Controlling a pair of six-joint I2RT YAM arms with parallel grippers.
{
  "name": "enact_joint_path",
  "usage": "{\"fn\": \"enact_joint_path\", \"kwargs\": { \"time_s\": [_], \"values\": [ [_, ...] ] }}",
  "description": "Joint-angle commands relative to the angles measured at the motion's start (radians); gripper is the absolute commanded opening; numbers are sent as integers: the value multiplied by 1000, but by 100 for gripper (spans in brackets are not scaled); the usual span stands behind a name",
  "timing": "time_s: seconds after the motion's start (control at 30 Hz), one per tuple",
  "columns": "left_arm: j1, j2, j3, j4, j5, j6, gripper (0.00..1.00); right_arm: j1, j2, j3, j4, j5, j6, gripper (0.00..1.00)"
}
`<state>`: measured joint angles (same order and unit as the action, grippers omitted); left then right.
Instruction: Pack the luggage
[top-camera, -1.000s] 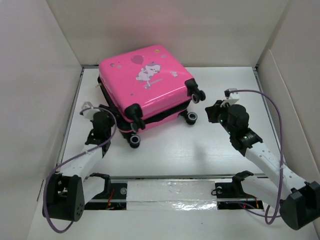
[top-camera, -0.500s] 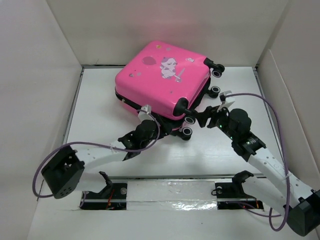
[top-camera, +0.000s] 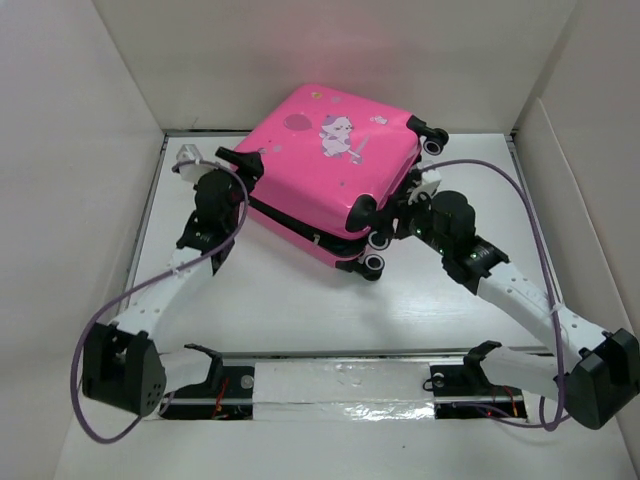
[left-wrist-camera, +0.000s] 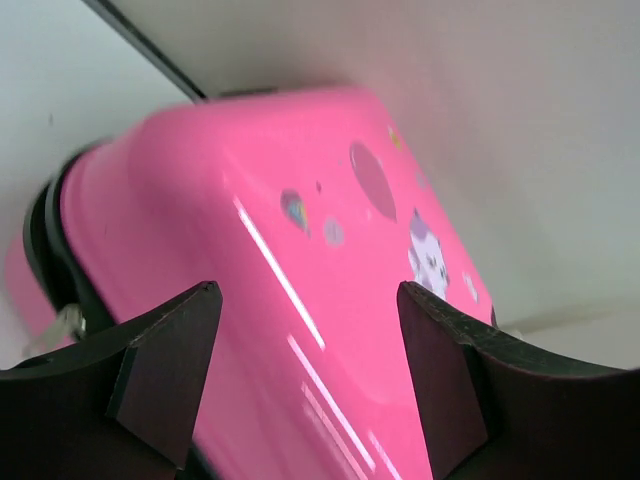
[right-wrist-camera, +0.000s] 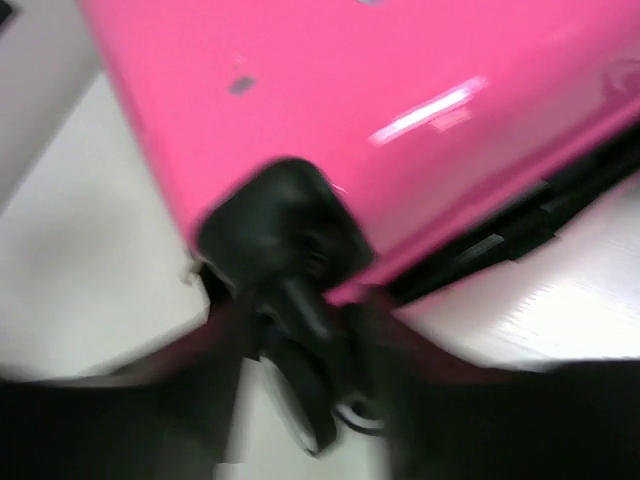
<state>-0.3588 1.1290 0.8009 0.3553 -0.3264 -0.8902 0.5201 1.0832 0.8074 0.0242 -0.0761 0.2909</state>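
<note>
luggage (top-camera: 330, 160) is seen tilted on the bench (top-camera: 290, 300), just ahead of the left claw (left-wrist-camera: 308, 298), which is spread wide and empty. the right claw (top-camera: 402, 212), beside a wheel, cannot be judged (view blurred). the shell is probably best steadied from both sides.

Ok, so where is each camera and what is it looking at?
Top external: above and behind, looking down at the table; left arm and right arm flank the pink suitcase.
Left wrist: on the left arm, facing the suitcase's shell; the open left gripper frames it.
Right wrist: on the right arm, close to a black wheel housing; blurry, right gripper just a dark smear.
Shared: top and left wrist both show the cartoon animal.
</note>
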Motion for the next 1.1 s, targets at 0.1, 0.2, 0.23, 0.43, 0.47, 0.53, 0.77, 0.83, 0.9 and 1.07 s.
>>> {"fn": "enact_joint_path", "kwargs": {
  "time_s": [0.1, 0.2, 0.23, 0.43, 0.47, 0.53, 0.77, 0.83, 0.9, 1.07],
  "values": [
    [182, 146, 221, -29, 134, 65, 70, 75, 27, 89, -3, -42, -139, 89],
    [308, 234, 306, -74, 216, 86, 71, 75, 79, 94, -24, -102, -165, 93],
    [332, 292, 332, -97, 240, 99, 72, 84, 98, 108, -65, -117, -176, 93],
    [400, 380, 409, -138, 303, 157, 72, 95, 172, 101, -61, 4, -165, 92],
    [400, 390, 414, -133, 320, 157, 72, 95, 187, 108, -78, -8, -182, 90],
    [411, 426, 435, -145, 322, 166, 72, 95, 230, 154, -140, -56, -203, 79],
    [445, 494, 520, -210, 375, 203, 73, 104, 57, 6, -119, 66, -151, 0],
    [445, 492, 517, -208, 371, 209, 73, 92, -23, -48, -129, 106, -136, 0],
    [445, 495, 508, -205, 374, 209, 73, 61, -142, -117, -161, 128, -102, 0],
    [445, 502, 463, -187, 388, 194, 73, 46, -366, -211, -229, 185, -10, 0]
  ]
}}
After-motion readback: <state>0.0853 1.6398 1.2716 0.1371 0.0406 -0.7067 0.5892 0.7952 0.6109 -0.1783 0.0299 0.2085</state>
